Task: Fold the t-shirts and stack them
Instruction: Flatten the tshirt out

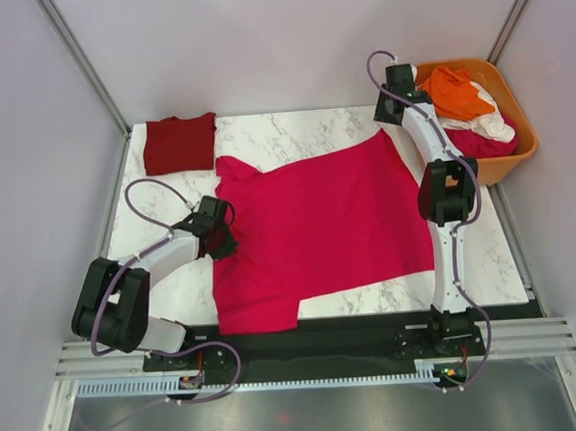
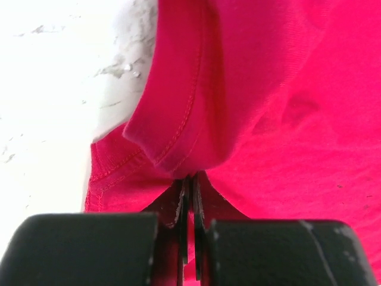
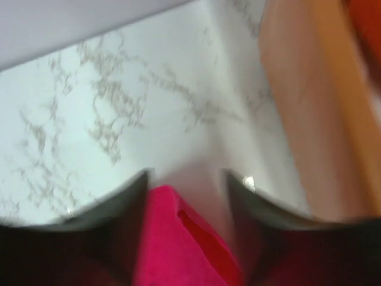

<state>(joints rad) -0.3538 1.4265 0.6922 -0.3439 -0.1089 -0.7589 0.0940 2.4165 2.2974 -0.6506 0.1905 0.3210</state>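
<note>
A bright magenta t-shirt [image 1: 317, 224] lies spread flat across the middle of the marble table [image 1: 283, 129]. My left gripper [image 1: 222, 240] is at the shirt's left edge. In the left wrist view it [image 2: 190, 179] is shut on a raised fold of the hemmed magenta cloth [image 2: 268, 89]. My right gripper [image 1: 388, 123] is at the shirt's far right corner. In the right wrist view it [image 3: 186, 176] is open, with the magenta corner [image 3: 172, 238] lying between its fingers. A maroon t-shirt [image 1: 178, 144] lies folded at the far left.
An orange plastic tub [image 1: 517, 155] stands at the far right, holding an orange shirt [image 1: 455, 91], a white one [image 1: 491, 123] and a pink one [image 1: 482, 145]. The tub's wall [image 3: 315, 107] is close to the right of my right gripper. Grey walls enclose the table.
</note>
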